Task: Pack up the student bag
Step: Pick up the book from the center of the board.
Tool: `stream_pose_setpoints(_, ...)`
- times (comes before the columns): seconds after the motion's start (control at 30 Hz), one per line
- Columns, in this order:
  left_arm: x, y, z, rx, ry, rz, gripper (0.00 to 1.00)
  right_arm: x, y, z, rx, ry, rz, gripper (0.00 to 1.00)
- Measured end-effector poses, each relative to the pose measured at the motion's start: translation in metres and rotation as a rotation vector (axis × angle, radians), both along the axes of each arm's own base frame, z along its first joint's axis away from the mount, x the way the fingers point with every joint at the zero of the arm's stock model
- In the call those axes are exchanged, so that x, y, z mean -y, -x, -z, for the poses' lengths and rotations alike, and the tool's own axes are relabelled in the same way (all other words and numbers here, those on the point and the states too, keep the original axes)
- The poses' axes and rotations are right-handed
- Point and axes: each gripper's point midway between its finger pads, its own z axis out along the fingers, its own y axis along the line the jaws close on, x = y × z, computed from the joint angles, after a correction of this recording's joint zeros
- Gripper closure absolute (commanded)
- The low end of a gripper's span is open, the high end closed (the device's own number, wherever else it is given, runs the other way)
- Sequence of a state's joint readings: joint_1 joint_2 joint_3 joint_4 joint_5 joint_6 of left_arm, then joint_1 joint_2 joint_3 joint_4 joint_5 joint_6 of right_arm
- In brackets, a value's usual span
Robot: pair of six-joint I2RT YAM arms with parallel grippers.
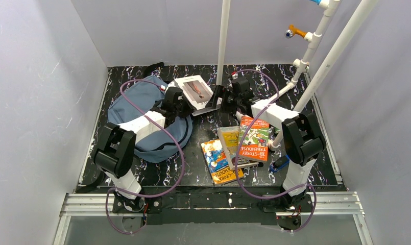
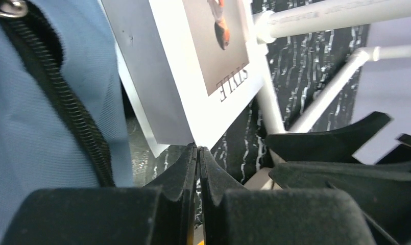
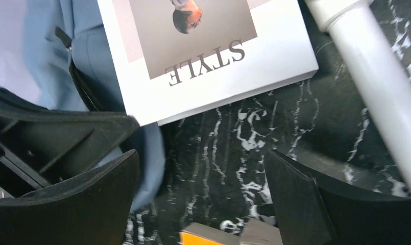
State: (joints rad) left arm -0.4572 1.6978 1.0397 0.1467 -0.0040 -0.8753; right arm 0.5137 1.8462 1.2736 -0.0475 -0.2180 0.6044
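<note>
The student bag (image 1: pixel 134 115), slate-blue with a black zipper, lies at the left of the table. A white book marked STYLE (image 1: pixel 195 92) rests half on the bag's right edge. My left gripper (image 1: pixel 185 108) is shut. In the left wrist view its tips (image 2: pixel 198 149) meet right at the book's (image 2: pixel 193 76) near corner, beside the bag's (image 2: pixel 29 112) zipper, and nothing shows between them. My right gripper (image 1: pixel 219 99) hangs open just right of the book. In the right wrist view its fingers (image 3: pixel 200 153) are spread over bare tabletop, short of the book (image 3: pixel 208 51).
Three more books lie right of centre: an orange one (image 1: pixel 255 138), a greyish one (image 1: pixel 233 143) and a colourful one (image 1: pixel 221 162). A small blue object (image 1: pixel 279 163) sits by the right arm. White pipes (image 1: pixel 223 46) (image 3: pixel 377 87) rise close behind the grippers. Grey walls enclose the black marbled table (image 1: pixel 193 168).
</note>
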Motion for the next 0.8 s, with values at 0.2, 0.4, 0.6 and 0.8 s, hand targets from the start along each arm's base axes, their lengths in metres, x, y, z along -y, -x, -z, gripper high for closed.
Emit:
stream_pose_setpoints(0.2,0.007,0.0,-0.026,0.047,0.061,0.015,1.0,-0.011,0.001,-0.002,-0.145,-0.224,0.191,0.02)
stream_pose_setpoints(0.4,0.013,0.004,-0.031,0.046,0.089,0.045,1.0,-0.016,0.003,0.017,-0.321,-0.439,0.38,0.02)
stream_pose_setpoints(0.6,0.015,0.006,-0.031,0.036,0.104,0.062,1.0,-0.024,-0.01,0.017,-0.431,-0.607,0.496,0.02)
stream_pose_setpoints(0.8,0.017,0.008,-0.032,0.03,0.115,0.078,1.0,-0.032,-0.02,0.031,-0.534,-0.725,0.574,0.02)
